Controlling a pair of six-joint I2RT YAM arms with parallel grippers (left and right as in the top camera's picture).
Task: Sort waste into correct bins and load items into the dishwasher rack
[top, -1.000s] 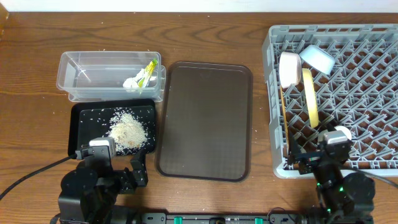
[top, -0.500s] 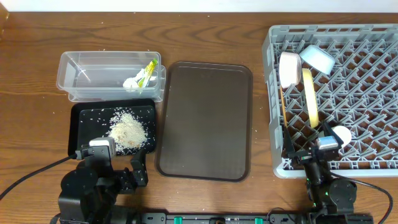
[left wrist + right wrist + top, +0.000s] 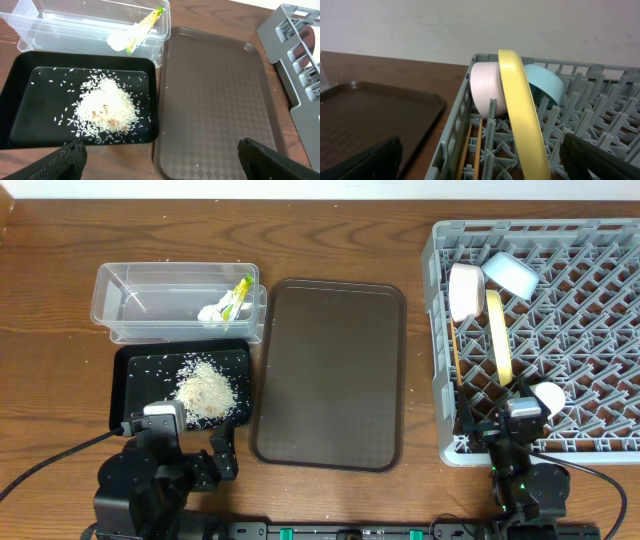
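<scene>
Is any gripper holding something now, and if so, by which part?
Nothing is held. The left gripper and the right gripper are both open, with nothing between their fingers.

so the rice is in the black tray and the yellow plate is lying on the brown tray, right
Not quite. The rice is in the black tray, but the yellow plate stands on edge in the dishwasher rack, as the overhead view shows.

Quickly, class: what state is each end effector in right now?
Left end effector: open, holding nothing.
Right end effector: open, holding nothing.
</scene>
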